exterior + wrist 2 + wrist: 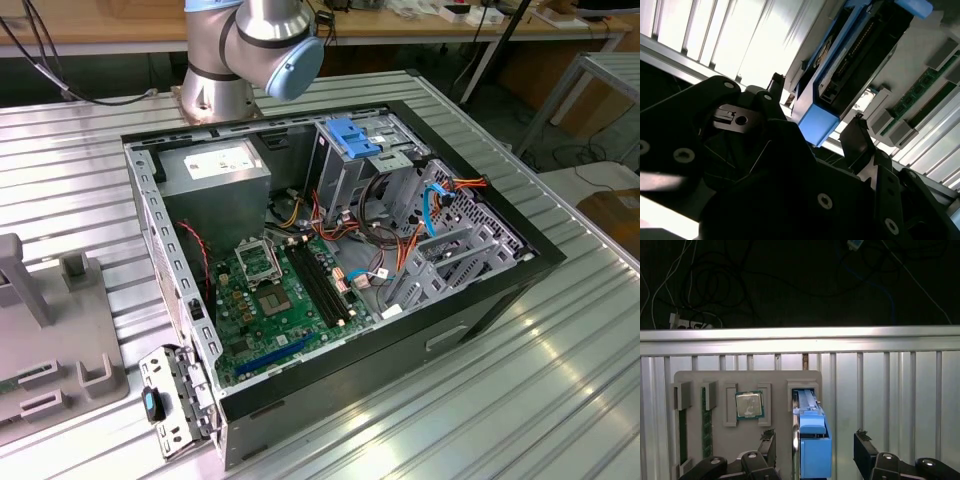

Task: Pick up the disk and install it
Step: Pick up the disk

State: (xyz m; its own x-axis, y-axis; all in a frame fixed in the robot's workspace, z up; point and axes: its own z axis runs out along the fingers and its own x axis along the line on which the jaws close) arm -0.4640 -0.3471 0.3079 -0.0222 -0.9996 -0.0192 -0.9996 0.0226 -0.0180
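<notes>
The flat rectangular disk (814, 442) has bright blue plastic rails along a dark body in both wrist views. The matt black gripper (814, 434) is dotted with small silver screw heads. The pale grey plastic holder tray (740, 380) carries a silver square processor chip (749, 405) edged in green, and dark green memory sticks (705, 425). The ribbed aluminium surface (520, 390) is silver, striped with parallel grooves. In the exterior view the black open computer case (500, 290) shows a green motherboard (265, 300), a grey power-supply box (215, 185) with a white label, a grey metal drive cage (340, 170) topped in blue, and orange, red and blue cables (455, 185). The silver robot arm (250, 40) has a pale blue cap.
</notes>
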